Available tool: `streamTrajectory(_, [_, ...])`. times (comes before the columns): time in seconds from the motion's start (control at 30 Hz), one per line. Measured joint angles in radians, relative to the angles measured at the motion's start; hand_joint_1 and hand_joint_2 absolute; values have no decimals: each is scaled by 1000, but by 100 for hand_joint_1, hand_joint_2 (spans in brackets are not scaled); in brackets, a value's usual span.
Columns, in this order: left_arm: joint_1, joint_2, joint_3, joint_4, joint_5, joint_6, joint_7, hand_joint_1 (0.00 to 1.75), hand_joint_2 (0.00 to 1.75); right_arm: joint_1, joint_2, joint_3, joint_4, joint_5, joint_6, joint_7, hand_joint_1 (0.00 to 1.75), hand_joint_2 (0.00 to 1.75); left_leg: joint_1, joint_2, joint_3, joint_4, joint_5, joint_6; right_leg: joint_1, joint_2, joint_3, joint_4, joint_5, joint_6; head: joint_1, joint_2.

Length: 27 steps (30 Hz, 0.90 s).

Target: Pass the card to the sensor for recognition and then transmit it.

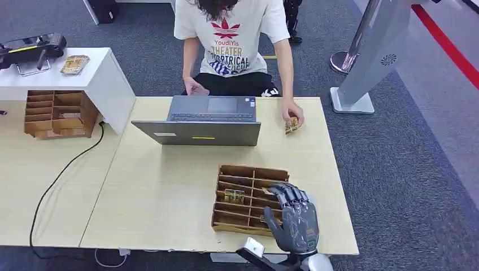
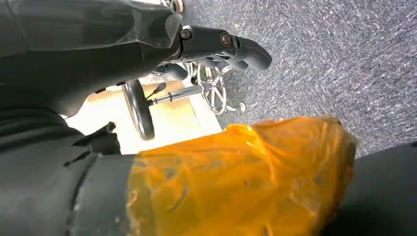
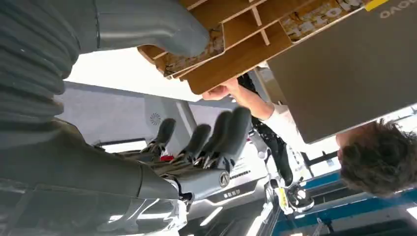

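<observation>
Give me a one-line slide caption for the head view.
Robot's right hand reaches over a wooden card tray while a seated person touches a card beside the laptop.

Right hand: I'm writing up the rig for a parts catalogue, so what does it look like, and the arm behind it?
The right hand is dark grey with glossy, segmented fingers tipped in darker rounded pads. Its thumb is thick and smooth grey, behind it sits a grey ribbed cover. A silver arm follows at the wrist.
</observation>
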Motion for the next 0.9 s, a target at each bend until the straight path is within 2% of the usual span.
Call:
streamTrajectory(0.03, [0,0,0,0,0,0,0,0,0,0,-1,-1,2,4,0,3,82,175,0,0,0,0,0,0,0,0,0,0,0,0,0,0])
streamTrajectory(0.23, [0,0,0,0,-2,0,0,0,0,-6,-8,-10,18,18,0,13,89,175,0,0,0,0,0,0,0,0,0,0,0,0,0,0])
streamTrajectory(0.47, [-1,0,0,0,-10,-2,0,0,0,-18,-10,-17,37,24,1,19,80,175,0,0,0,0,0,0,0,0,0,0,0,0,0,0])
streamTrajectory(0.57, [-1,1,0,0,-12,-3,0,0,0,-26,-10,-18,44,25,2,20,84,175,0,0,0,0,0,0,0,0,0,0,0,0,0,0])
streamTrajectory(0.9, [-1,1,0,0,-18,-4,0,0,0,-47,-10,-28,68,25,5,21,80,175,0,0,0,0,0,0,0,0,0,0,0,0,0,0])
